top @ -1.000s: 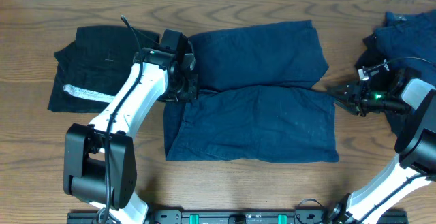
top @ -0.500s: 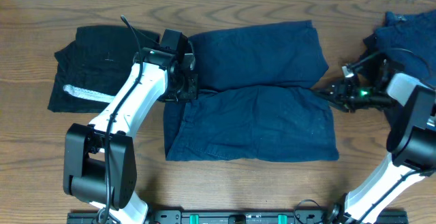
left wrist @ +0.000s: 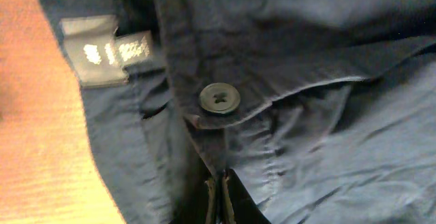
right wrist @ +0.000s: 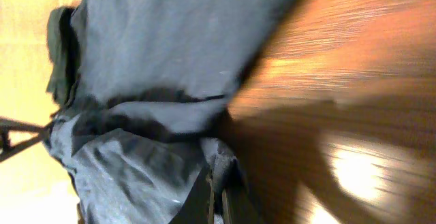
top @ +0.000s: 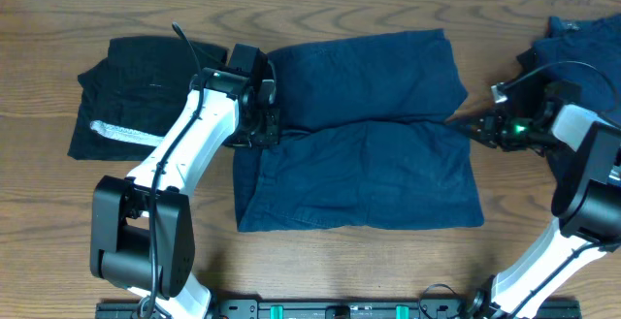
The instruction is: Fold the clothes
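A plain navy garment (top: 369, 125) lies folded in the middle of the table. Its waistband, with a dark button (left wrist: 219, 99) and white labels (left wrist: 102, 57), fills the left wrist view. My left gripper (top: 267, 130) sits at the garment's left edge, and its fingers (left wrist: 219, 200) are shut on the waistband fabric. My right gripper (top: 471, 125) is at the garment's right edge, shut (right wrist: 216, 197) on a pinch of the navy cloth just above the wood. A black garment (top: 136, 86) with a whitish-grey band (top: 121, 133) lies at the left.
More navy cloth (top: 582, 47) is bunched at the far right, under and behind my right arm. The wooden table (top: 340, 271) shows bare in front of the garment. The arm bases stand at the front edge.
My right gripper moved left to the garment's right edge, then shut on the cloth. The left arm has not moved.
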